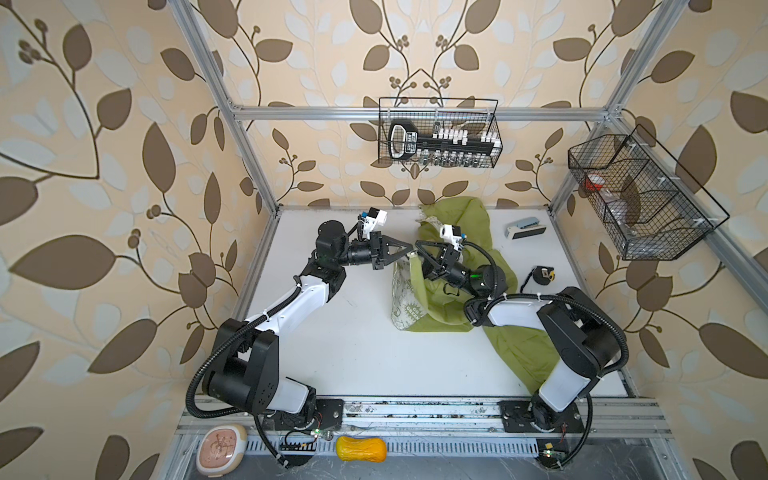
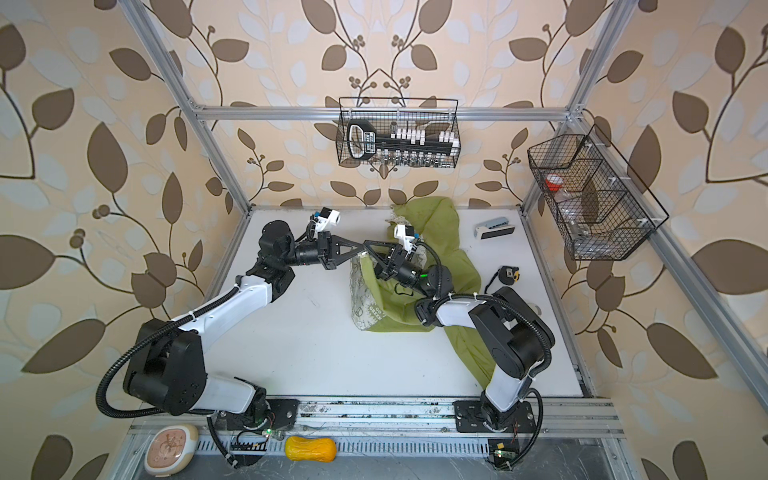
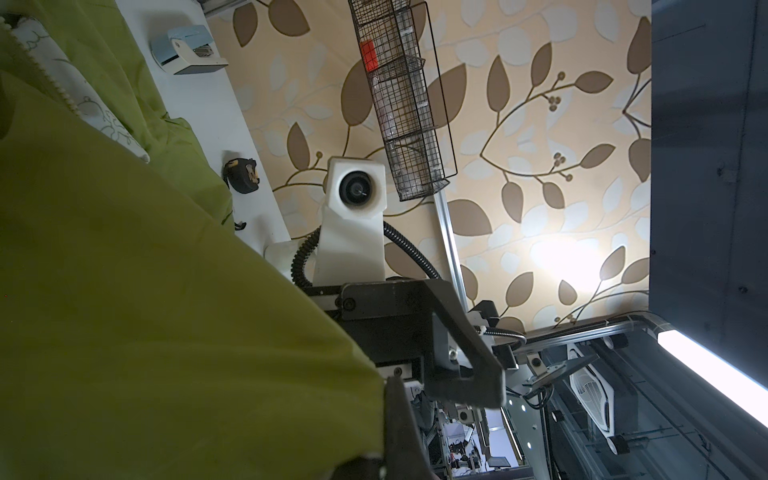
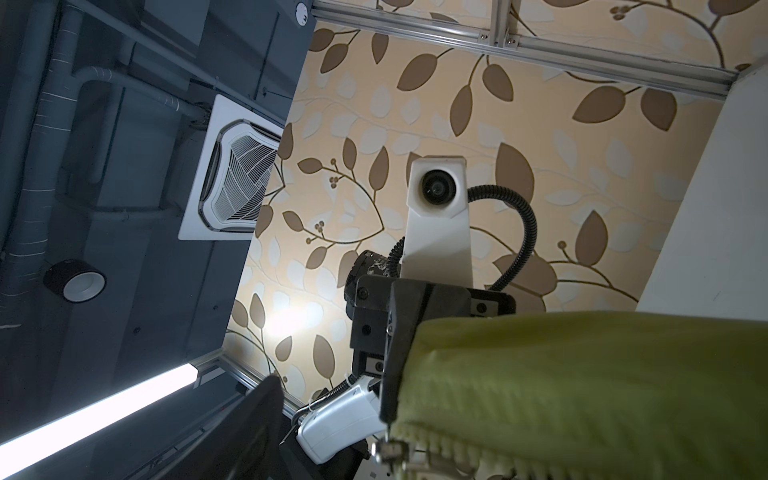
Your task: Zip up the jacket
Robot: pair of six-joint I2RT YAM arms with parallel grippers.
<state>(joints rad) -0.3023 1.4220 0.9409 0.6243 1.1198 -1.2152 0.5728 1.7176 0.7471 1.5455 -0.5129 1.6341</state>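
The jacket (image 1: 457, 232) is lying crumpled over the right half of the bench (image 1: 353, 353), with one zipper edge being held up off it. The left fingers (image 4: 401, 332) are clamping that edge tight. The right fingers (image 3: 465, 353) are standing wide apart just beside the pinched spot, gripping nothing.

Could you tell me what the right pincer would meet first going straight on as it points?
Most likely the lifted edge of the jacket, pinched by the left pincer just ahead of the open right pincer; depth unclear.
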